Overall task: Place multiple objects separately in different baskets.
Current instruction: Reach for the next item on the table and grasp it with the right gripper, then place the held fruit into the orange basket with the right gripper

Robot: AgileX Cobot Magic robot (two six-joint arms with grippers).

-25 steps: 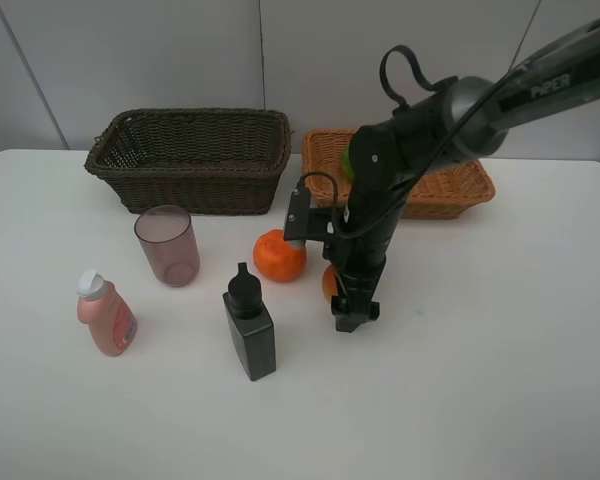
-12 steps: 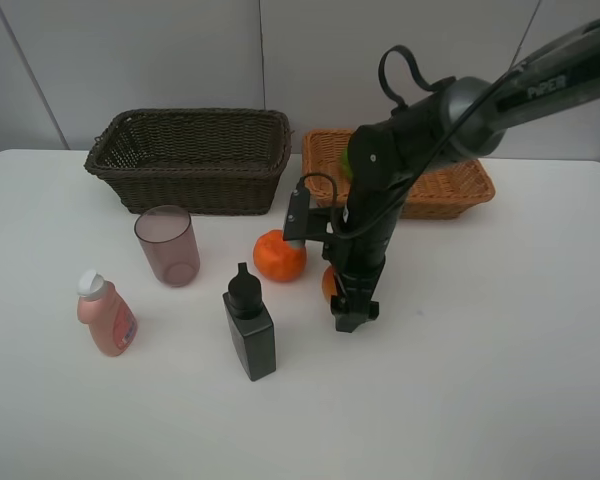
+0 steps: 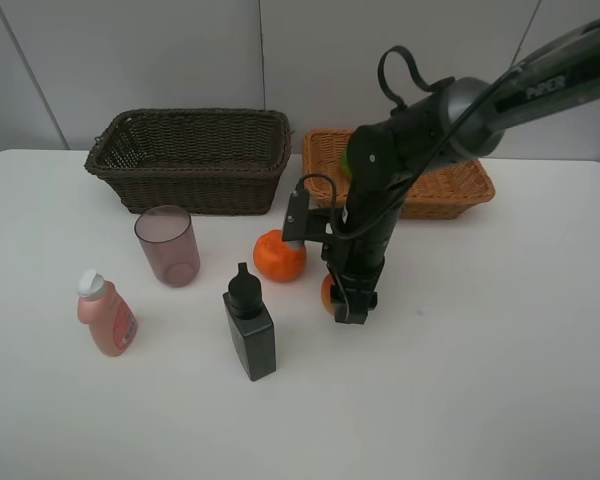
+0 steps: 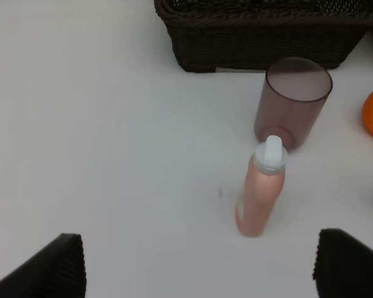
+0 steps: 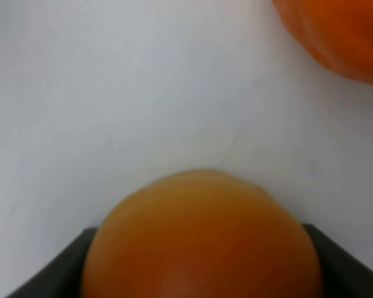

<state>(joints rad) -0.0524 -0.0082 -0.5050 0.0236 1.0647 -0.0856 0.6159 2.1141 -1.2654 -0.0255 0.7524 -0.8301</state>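
My right gripper [image 3: 346, 305] points down at the table and is shut on the red-orange peach-like fruit [image 3: 328, 294], which fills the space between the dark fingers [image 5: 68, 273] in the right wrist view [image 5: 199, 242]. The orange tangerine [image 3: 279, 256] lies just to its left and also shows in the right wrist view [image 5: 342, 31]. The black square bottle [image 3: 248, 323], mauve cup [image 3: 167, 245] and pink white-capped bottle [image 3: 106, 314] stand on the left. A green fruit [image 3: 348, 160] lies in the light basket [image 3: 460, 190], half hidden by the arm. The dark basket [image 3: 190, 155] is behind. My left gripper [image 4: 202, 264] is open in front of the pink bottle [image 4: 261, 189].
The white table [image 3: 500, 380] runs on to the front and right. The two baskets stand side by side along the back edge by the wall. The cup [image 4: 295, 99] stands close in front of the dark basket [image 4: 261, 37].
The right gripper's tip has shifted slightly back and left, and the peach-like fruit now sits nearer the tip. Everything else has stayed in place.
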